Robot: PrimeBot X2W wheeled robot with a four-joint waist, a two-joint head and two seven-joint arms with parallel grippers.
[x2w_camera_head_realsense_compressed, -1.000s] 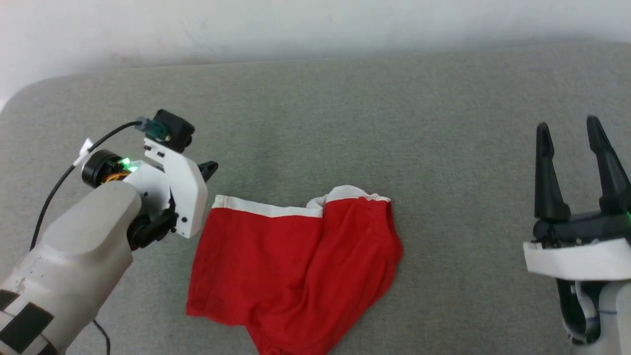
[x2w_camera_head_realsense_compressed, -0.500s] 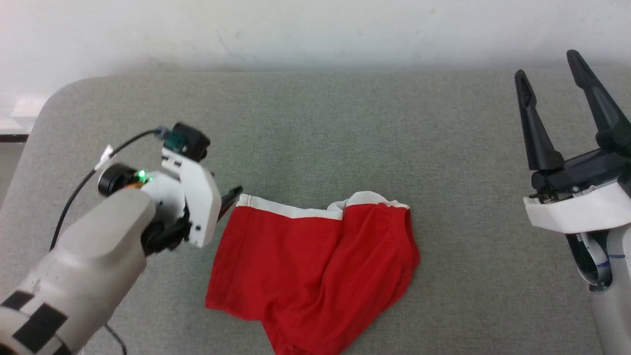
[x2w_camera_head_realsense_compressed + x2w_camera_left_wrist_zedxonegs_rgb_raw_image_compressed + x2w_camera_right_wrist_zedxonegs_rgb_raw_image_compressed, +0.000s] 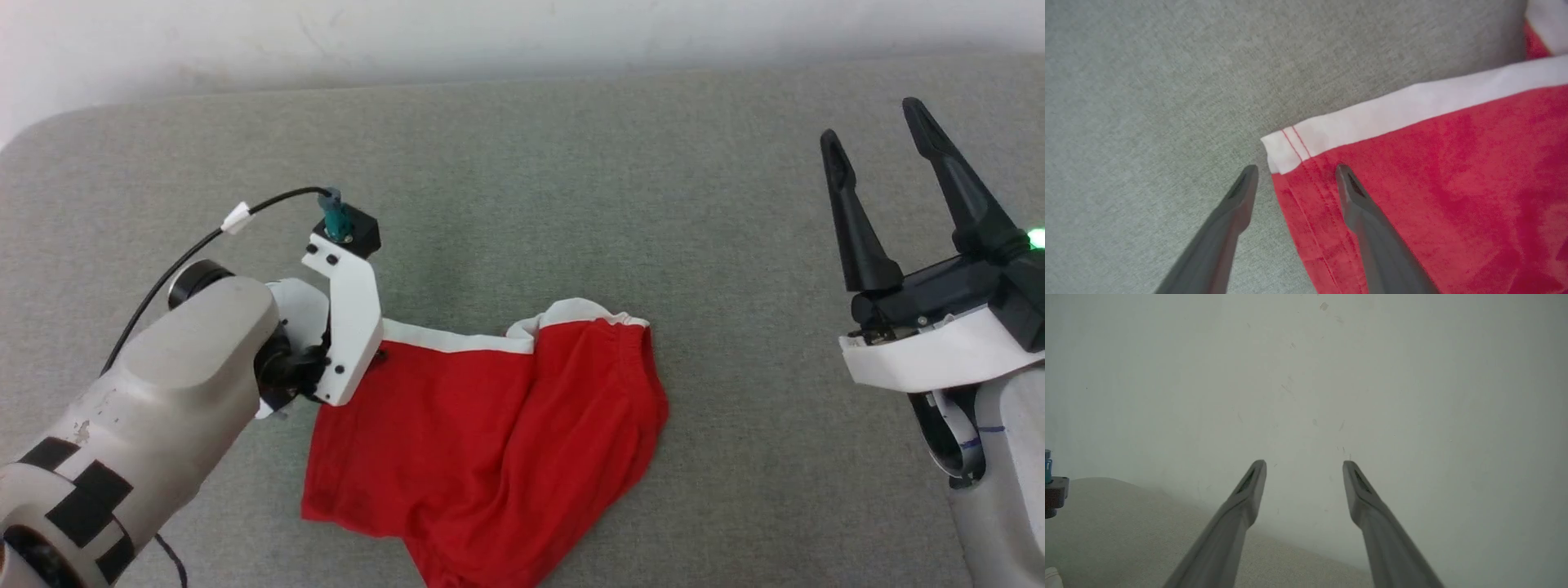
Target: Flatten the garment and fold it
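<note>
Left wrist view, left end effector (image 3: pixel 1296 167) released astride garment (image 3: pixel 1433 183), right end effector (image 3: pixel 1304 462) released

1. Head view: the fingers of the left claw (image 3: pixel 1296 168) are hidden behind its white wrist bracket (image 3: pixel 353 327), which also covers the nearest waistband corner of the garment (image 3: pixel 490 433).
2. Head view: the garment's leg farthest from that claw is cut off by the bottom edge.
3. Left wrist view: the garment runs off the right and bottom edges. Whether the claw touches the cloth cannot be told.
4. Right wrist view: a dark camera mount (image 3: pixel 1054 494), left of the right claw (image 3: pixel 1304 463), is cut by the left edge.
</note>
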